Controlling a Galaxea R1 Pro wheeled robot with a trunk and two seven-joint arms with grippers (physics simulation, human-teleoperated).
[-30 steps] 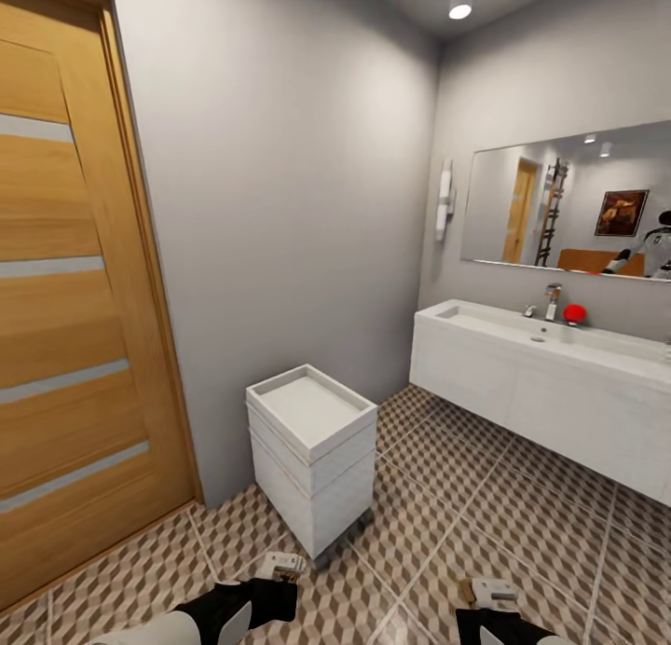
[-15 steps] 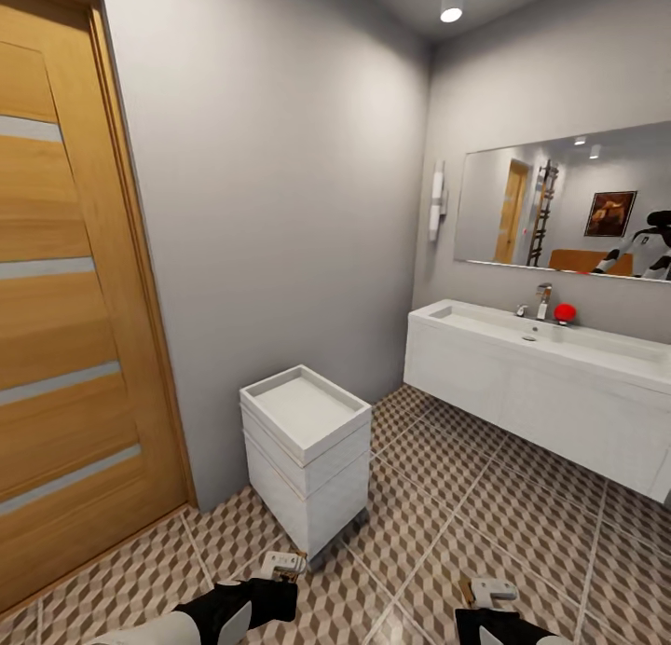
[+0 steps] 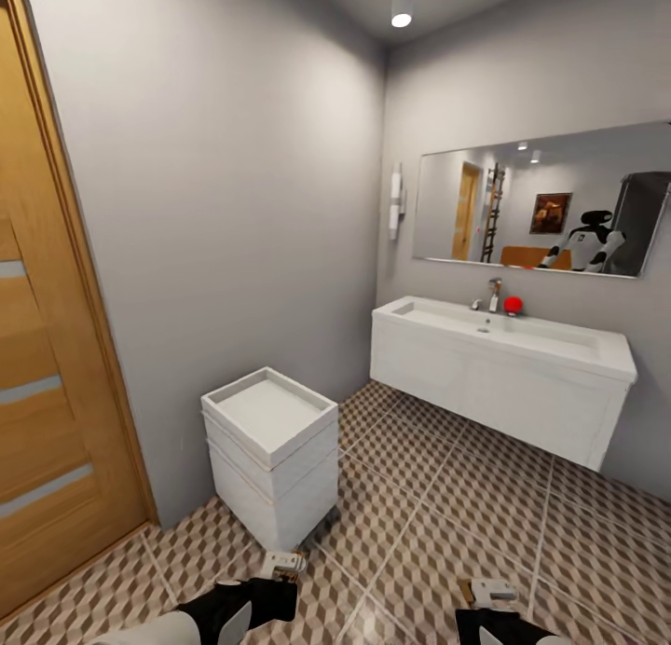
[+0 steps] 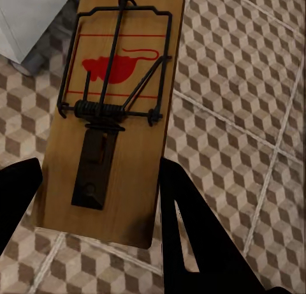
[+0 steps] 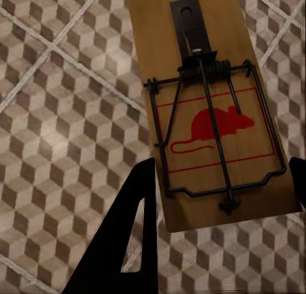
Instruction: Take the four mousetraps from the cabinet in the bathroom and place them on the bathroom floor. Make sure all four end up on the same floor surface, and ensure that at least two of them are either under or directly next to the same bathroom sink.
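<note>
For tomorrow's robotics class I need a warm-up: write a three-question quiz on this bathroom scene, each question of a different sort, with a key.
1. True or false: each gripper holds a mousetrap.
2. Which stands nearest the wooden door? A) the sink B) the white drawer unit C) the mirror
3. Fill in: the red object by the tap rests on the ____.

Key
1. True: the left gripper grips one mousetrap, the right gripper grips another mousetrap.
2. B, the white drawer unit.
3. Sink: the red object sits on the sink.

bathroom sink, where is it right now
In the head view the bathroom sink sits at right on its white vanity, under the mirror, right of the drawer unit.
</note>
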